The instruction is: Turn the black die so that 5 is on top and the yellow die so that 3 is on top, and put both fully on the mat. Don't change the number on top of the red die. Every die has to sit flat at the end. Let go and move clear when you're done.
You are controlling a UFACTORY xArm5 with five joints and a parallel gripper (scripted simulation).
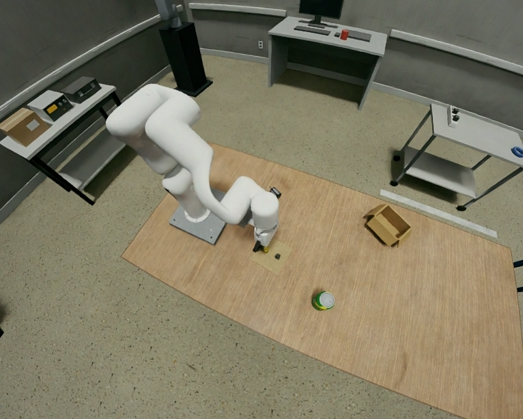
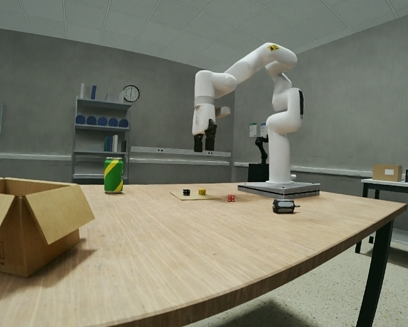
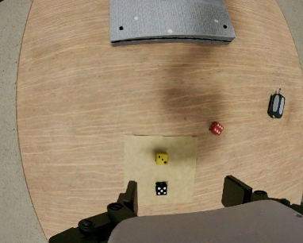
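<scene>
The yellow die and the black die both sit flat on the tan mat, a little apart. The red die lies on the table just off the mat, towards the arm's base. My gripper is open and empty. It hangs well above the mat, roughly over the two dice. The pips on top are small but can be read.
The grey base plate is behind the mat. A small black device lies beside it. A green and yellow can and an open cardboard box stand farther off on the table.
</scene>
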